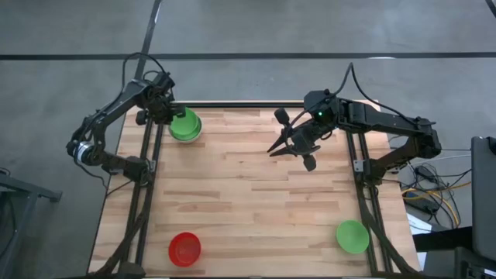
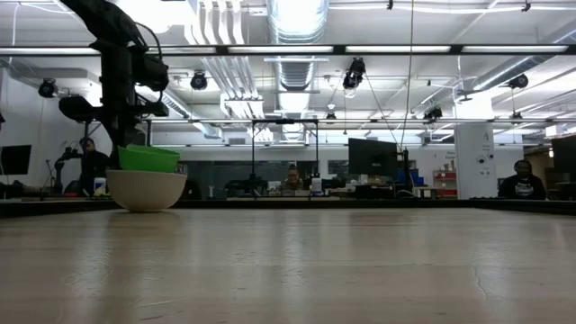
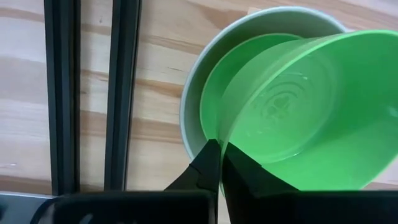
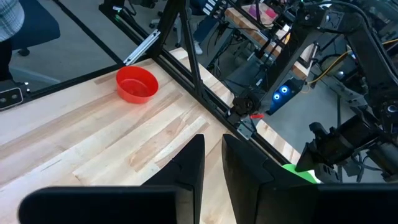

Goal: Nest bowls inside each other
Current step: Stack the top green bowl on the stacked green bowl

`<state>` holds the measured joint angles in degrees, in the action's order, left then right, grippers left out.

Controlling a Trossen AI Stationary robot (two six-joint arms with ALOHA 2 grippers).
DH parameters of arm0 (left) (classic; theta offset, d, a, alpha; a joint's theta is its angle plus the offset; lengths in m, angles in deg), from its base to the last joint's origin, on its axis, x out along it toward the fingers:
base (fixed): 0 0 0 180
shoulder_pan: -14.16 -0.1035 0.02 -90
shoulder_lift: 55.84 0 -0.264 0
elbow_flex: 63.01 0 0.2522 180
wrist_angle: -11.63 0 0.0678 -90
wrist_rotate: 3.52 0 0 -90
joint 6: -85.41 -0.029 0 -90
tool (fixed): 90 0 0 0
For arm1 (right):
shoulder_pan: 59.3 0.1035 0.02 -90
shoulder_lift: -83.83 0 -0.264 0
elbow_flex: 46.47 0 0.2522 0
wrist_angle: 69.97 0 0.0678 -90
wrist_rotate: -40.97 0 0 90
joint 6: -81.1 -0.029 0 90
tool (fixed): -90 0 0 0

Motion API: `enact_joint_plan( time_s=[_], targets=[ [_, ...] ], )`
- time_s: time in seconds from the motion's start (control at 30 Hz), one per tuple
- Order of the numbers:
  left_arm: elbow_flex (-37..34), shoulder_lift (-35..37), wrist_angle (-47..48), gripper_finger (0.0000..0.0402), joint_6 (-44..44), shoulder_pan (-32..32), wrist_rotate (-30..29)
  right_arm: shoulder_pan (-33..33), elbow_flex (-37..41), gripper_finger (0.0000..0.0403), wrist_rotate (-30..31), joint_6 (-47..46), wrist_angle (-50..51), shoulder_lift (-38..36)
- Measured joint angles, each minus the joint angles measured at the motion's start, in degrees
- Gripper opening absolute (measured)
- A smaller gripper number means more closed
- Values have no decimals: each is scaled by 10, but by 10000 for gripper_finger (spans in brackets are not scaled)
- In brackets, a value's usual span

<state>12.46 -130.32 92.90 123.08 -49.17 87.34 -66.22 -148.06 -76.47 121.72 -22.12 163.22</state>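
Note:
A whitish-grey bowl (image 1: 186, 136) (image 3: 191, 106) stands on its base at the table's far left, with a green bowl (image 3: 212, 93) nested in it. A second green bowl (image 3: 311, 112) (image 2: 148, 159) hangs tilted just over them, and my left gripper (image 3: 219, 148) (image 1: 169, 115) is shut on it. A red bowl (image 1: 184, 248) sits at the near left and another green bowl (image 1: 353, 236) at the near right. My right gripper (image 1: 280, 144) (image 4: 213, 149) hangs over the table's far middle, a little open, with nothing between its fingers. My left gripper pinches the upper green bowl's rim (image 3: 221, 140) between its two fingers, one on the inner wall and one on the outer. The fingers come from above, pointing down. The bowl is tilted, hanging partly inside the nested pair; whether it touches the bowl below, I cannot tell.
Black frame rails (image 1: 147, 178) (image 1: 364, 194) run along the table's left and right sides. Bare wooden tabletop (image 1: 248, 194) spreads between the bowls. Beyond the far edge the low view shows a room with people seated at desks.

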Motion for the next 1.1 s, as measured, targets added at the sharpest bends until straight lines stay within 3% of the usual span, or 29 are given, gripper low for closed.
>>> enact_joint_plan(
  time_s=[0.3,1.1],
  targets=[
    [-32,0,-1,13,-1,0,6,0,0,52,0,-2,0,0],
    [-39,0,-50,14,-15,1,32,0,0,52,3,0,0,0]
  ],
)
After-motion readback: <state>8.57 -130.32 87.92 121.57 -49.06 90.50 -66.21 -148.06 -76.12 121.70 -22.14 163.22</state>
